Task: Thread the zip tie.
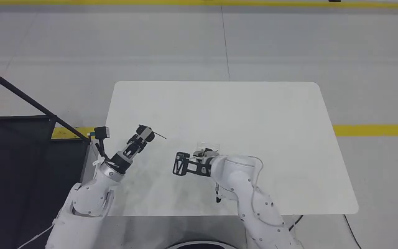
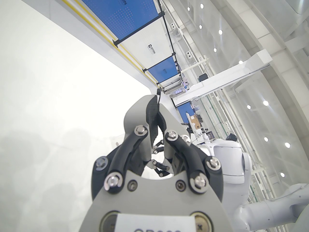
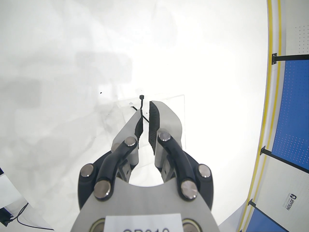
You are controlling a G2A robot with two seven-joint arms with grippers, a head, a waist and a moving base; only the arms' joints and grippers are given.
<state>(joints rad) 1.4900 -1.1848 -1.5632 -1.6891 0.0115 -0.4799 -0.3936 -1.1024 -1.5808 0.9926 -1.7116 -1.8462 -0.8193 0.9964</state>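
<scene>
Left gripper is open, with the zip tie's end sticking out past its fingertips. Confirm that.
Not quite: the left gripper is shut, not open, on the zip tie, whose end does stick out past its fingertips. The left wrist view shows this.

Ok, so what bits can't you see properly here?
1. Left wrist view: the shut jaws of the left gripper hide most of the zip tie. Just its tip pokes out.
2. Top view: the zip tie is a thin line, too small to show its head.
3. Right wrist view: I cannot tell if the black tie past the open right gripper touches the jaws or lies on the table.
</scene>
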